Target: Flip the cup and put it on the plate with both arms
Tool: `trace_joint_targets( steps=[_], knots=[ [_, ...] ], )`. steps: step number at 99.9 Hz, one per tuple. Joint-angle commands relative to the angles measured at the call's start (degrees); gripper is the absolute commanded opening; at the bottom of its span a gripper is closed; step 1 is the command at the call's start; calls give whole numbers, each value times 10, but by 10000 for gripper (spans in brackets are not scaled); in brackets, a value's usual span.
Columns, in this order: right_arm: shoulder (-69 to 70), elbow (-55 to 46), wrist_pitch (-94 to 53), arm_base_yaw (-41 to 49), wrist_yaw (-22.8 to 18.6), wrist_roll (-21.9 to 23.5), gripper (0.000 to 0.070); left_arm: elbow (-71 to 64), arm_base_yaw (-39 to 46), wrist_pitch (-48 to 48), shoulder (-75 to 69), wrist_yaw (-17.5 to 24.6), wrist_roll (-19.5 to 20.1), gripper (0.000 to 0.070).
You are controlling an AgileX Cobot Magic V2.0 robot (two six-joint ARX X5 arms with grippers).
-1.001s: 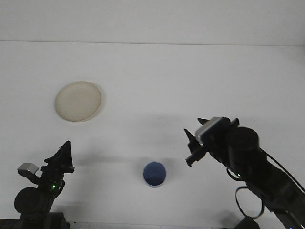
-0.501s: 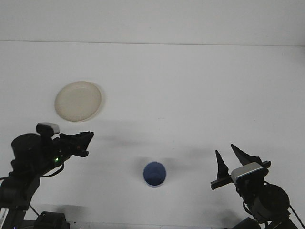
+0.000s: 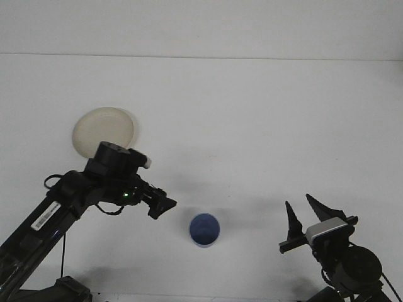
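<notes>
My right gripper (image 3: 302,218), fingers spread, sits by the table's (image 3: 252,107) near edge. The blue cup (image 3: 204,229) stands mid-edge; my left gripper (image 3: 162,206), state unclear, hovers beside it. Plate (image 3: 101,129) lies farther left.

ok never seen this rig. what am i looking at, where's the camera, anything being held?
One camera, mounted at the robot's position and looking forward over a white table. The two black shapes are its arms. The left end effector reaches toward a blue cup that stands open side up near the front edge; whether its fingers are open is unclear. The right end effector sits at the lower right with fingers spread open. A pale round plate lies farther back on the left, partly hidden by the left arm. Nothing is held.
</notes>
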Motion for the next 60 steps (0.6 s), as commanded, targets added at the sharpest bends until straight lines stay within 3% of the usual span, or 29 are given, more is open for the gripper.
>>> trace_joint_targets(
  steps=[1, 25, 60],
  knots=[
    [0, 1, 5, 2, 0, 8, 334, 27, -26, -16, 30, -16, 23, 502],
    [0, 1, 5, 2, 0, 7, 334, 72, -112, -29, 118, -52, 23, 502],
    [0, 1, 5, 2, 0, 7, 334, 74, -191, 4, 192, -154, 23, 503]
  ],
)
